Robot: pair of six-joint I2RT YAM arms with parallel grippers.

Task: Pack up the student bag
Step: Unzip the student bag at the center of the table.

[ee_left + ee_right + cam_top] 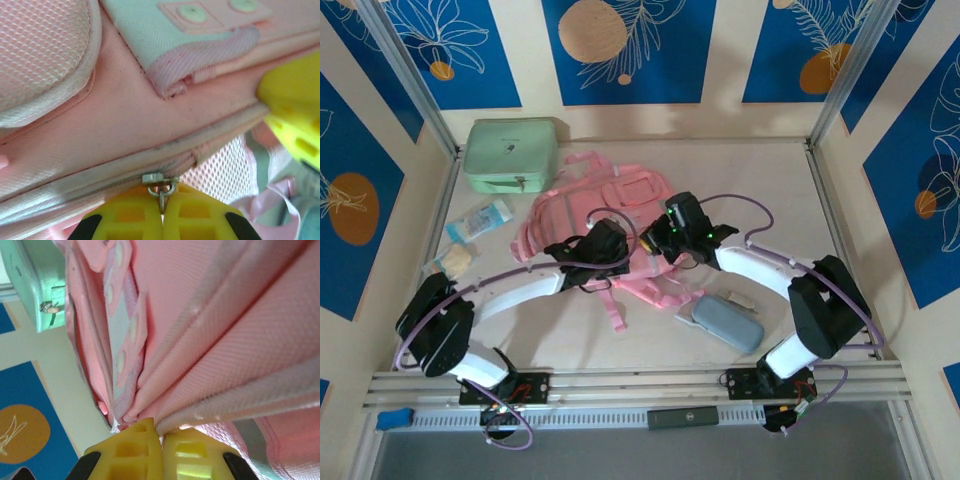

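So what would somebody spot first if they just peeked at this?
The big pink student bag lying in the middle of the table grabs the eye. Up close, the left end effector pinches the little metal zip pull, and the right end effector is shut on a fold of the bag's pink fabric. A mint green case sits at the back left.
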